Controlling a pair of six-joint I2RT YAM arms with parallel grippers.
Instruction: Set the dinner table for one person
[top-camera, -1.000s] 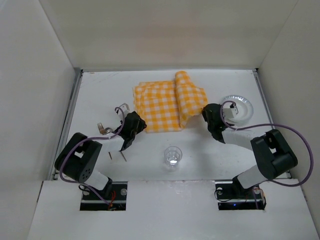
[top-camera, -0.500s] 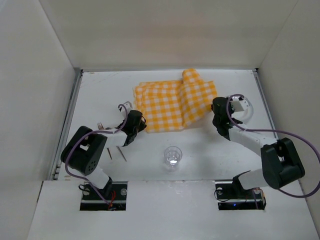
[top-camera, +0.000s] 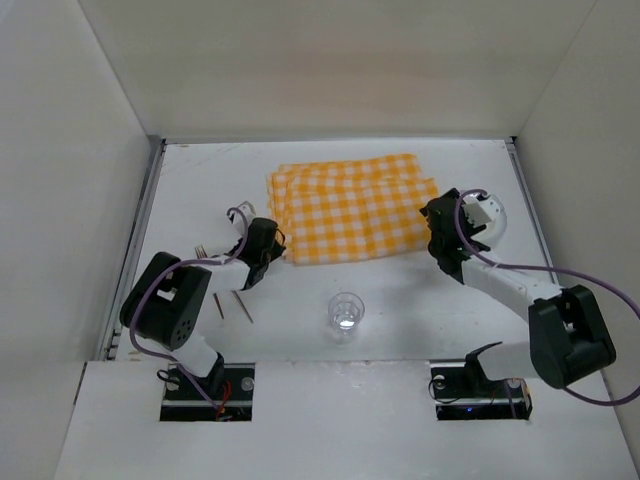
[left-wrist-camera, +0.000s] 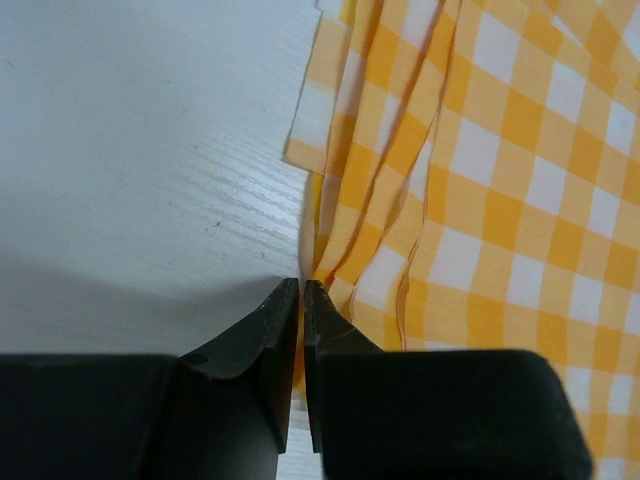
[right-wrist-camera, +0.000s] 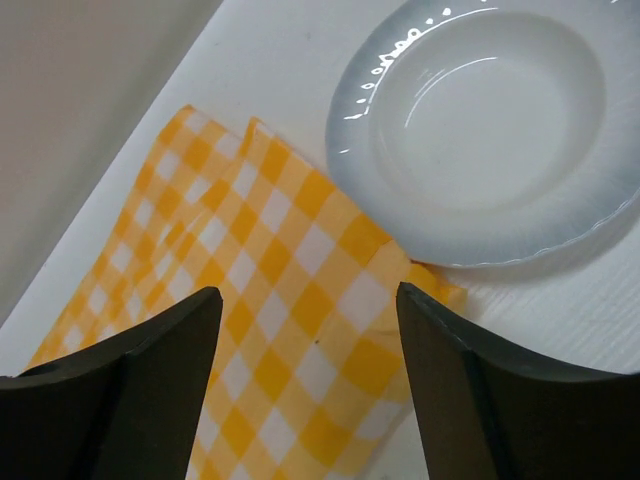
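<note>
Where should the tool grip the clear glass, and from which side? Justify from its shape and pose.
Probably the rim, from straight above, with one finger inside and one outside. The glass stands upright with its mouth open upward, apart from the checked cloth.

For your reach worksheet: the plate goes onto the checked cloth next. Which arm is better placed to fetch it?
Right. The right gripper is open and empty beside the white plate; the left gripper is shut on the checked cloth's opposite edge, far from the plate.
</note>
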